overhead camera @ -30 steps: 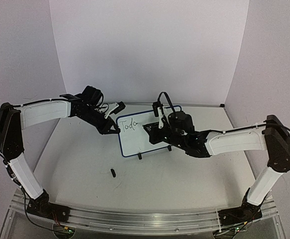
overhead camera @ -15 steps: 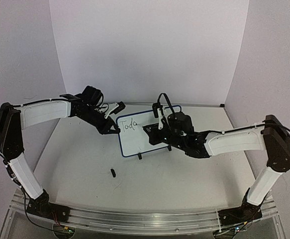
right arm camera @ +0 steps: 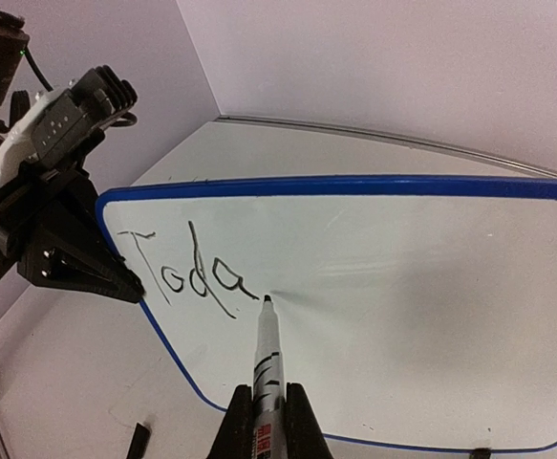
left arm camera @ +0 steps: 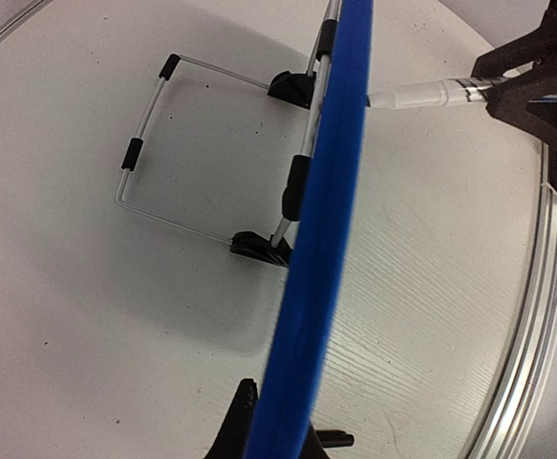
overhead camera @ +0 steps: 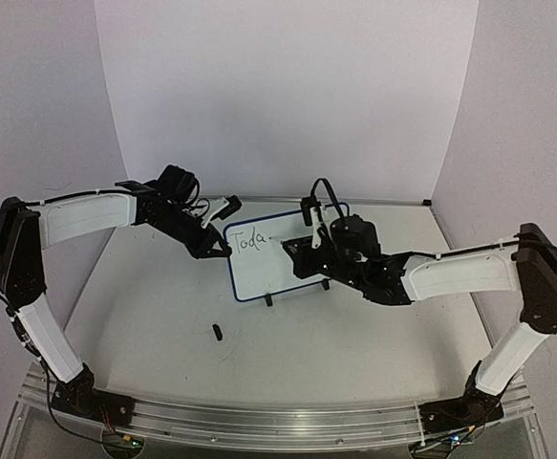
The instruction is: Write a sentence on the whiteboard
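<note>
The whiteboard [overhead camera: 264, 263] stands on the table with its blue rim [right arm camera: 345, 185] and its wire stand [left arm camera: 154, 115] behind it. It bears the black letters "Toda" [right arm camera: 178, 270], the start of the sentence. My left gripper [overhead camera: 223, 247] is shut on the board's left rim [left arm camera: 307, 335]. My right gripper [right arm camera: 265, 416] is shut on a white marker [right arm camera: 265, 368], which also shows in the left wrist view [left arm camera: 421, 94]. The marker's black tip [right arm camera: 267, 300] is at the board just right of the last letter.
A small black marker cap [overhead camera: 217, 332] lies on the table in front of the board, and shows in the right wrist view [right arm camera: 137, 442]. The white backdrop walls stand behind and to both sides. A metal rail [overhead camera: 259, 421] runs along the near edge.
My right gripper has moved a little right with the marker; the "a" now has its tail. The left arm and the board have not moved.
</note>
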### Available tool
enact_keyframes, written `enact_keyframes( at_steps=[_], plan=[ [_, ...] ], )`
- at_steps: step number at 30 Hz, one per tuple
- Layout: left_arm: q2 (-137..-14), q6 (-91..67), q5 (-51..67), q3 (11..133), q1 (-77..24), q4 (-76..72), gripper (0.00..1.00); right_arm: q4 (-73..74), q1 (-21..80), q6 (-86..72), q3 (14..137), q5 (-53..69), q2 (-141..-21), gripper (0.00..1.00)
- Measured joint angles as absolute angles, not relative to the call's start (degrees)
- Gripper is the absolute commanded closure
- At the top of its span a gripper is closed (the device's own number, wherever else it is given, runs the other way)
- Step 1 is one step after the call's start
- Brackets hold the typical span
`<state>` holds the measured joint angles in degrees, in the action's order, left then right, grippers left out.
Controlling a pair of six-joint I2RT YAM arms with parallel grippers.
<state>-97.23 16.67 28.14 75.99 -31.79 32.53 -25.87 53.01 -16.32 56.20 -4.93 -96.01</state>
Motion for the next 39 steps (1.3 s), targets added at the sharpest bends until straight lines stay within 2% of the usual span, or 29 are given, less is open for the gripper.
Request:
enact_keyframes(
  at_steps=[39],
  plan=[
    [-97.4, 16.7, 27.9, 76.0, -31.9, 32.4, 1.0, -27.5, 53.0, -16.7, 56.9, -6.2, -97.3, 1.0]
  ],
)
